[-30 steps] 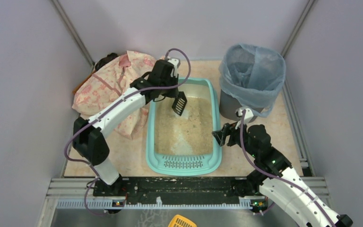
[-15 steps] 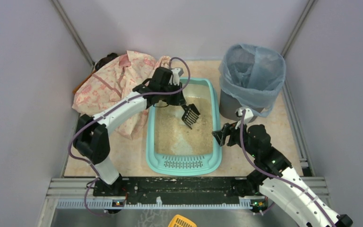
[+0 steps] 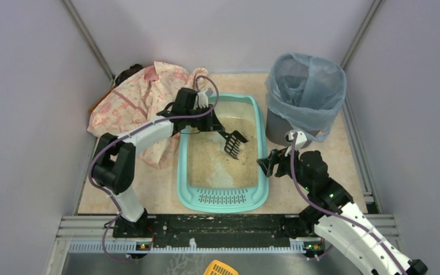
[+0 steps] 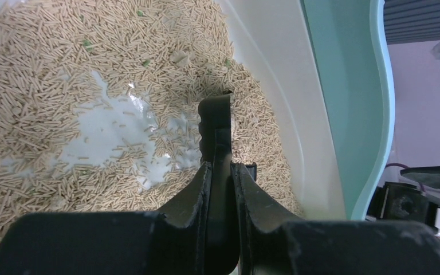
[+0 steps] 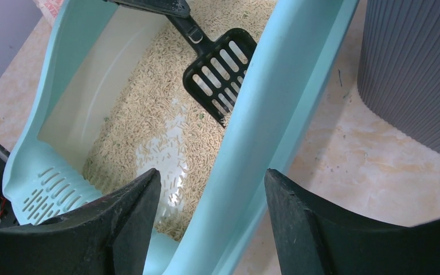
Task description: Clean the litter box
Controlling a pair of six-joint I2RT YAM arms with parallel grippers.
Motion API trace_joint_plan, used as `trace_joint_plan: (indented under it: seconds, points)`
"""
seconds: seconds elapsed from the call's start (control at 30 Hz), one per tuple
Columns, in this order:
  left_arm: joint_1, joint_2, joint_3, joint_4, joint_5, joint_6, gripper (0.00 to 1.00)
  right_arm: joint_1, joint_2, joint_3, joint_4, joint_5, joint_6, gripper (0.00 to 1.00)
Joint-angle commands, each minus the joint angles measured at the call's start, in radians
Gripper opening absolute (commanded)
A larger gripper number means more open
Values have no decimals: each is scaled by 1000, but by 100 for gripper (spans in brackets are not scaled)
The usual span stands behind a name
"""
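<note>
Far-L corner of the table [image 3: 160, 192]: a crumpled pink floral cloth [image 3: 137, 106], its R edge just beside the box's L wall.

L arm reaches over the cloth to the far end of the box. L gripper [image 3: 211, 122] is clamped tight on the handle of a black slotted scoop [image 3: 236, 143]. In the wrist view the two fingers [image 4: 197, 192] are pressed against the handle, w/ no gap. The scoop head is tilted down over the litter [image 3: 217, 163], towards the box's R wall. Can't tell if its tip touches the pellets.

Litter box [image 3: 182, 172] sits mid-table, btwn cloth and bin, long axis running near-to-far, slotted grille end [image 3: 223, 199] nearest the arm bases. Turquoise rim, cream inner walls. The beige pellets have a bare white patch [image 4: 103, 132] of box floor in the middle and a few green specks [image 4: 86, 43].

R gripper [image 3: 268, 163] is at the box's R rim, near end. Jaws stand wide apart. In the wrist view the rim [image 5: 275, 114] runs btwn the two fingers [image 5: 132, 220], and no contact shows. It holds nothing.

Far-R corner: a grey ribbed bin [image 3: 275, 132] lined w/ a blue bag [image 3: 306, 86], upright, just beside the box's far-R corner, apart from it.

Below the table's near edge: a yellow slotted item [image 3: 220, 268], partly cut off.
</note>
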Motion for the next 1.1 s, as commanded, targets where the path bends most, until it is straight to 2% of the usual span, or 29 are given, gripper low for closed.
trace_joint_plan:
  seconds: [0.0,0.47,0.6,0.77,0.93,1.07]
  points:
    - [12,32,-65,77,155,-55,0,-2,8,3,51,-4,10,67]
    - [97,-113,-4,113,149,-112,0,-3,22,5,47,-4,9,67]
    - [146,-121,-13,153,233,-156,0,-2,25,5,50,-2,7,67]
    - [208,-171,-46,213,259,-203,0,-2,25,3,51,1,7,67]
    - [297,-257,-125,332,309,-316,0,-2,21,4,48,1,7,67]
    - [321,-290,-256,527,359,-476,0,-2,25,2,57,0,7,67]
